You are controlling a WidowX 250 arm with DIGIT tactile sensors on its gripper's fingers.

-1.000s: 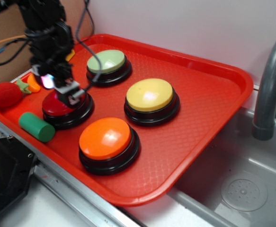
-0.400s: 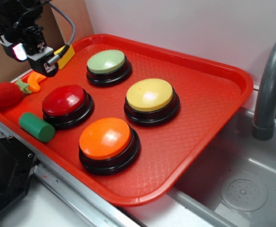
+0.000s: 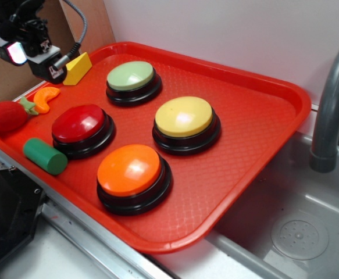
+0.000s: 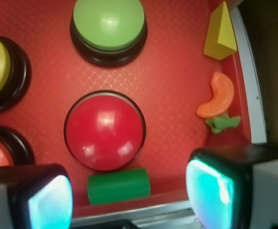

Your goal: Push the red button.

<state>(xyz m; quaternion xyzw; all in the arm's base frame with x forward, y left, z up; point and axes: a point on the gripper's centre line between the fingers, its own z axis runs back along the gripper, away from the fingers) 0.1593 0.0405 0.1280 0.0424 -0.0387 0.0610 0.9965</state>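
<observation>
The red button [image 3: 79, 123] is a glossy dark-red dome on a black base at the left of the red tray [image 3: 256, 139]. In the wrist view the red button [image 4: 104, 130] lies ahead of the fingers, uncovered. My gripper [image 3: 48, 68] hangs high above the tray's far left corner, up and to the left of the button and clear of it. In the wrist view my gripper [image 4: 129, 200] is open, its two glowing pads wide apart with nothing between them.
On the tray are a green button [image 3: 131, 76], a yellow button [image 3: 184, 116], an orange button [image 3: 128, 168], a green cylinder [image 3: 44, 155], a fuzzy red ball [image 3: 7, 115], an orange crescent [image 3: 44, 97] and a yellow wedge [image 3: 77, 68]. A sink with a grey faucet [image 3: 332, 104] lies to the right.
My gripper was down on the red button a second ago. It has lifted off and moved up and to the left, leaving the button uncovered.
</observation>
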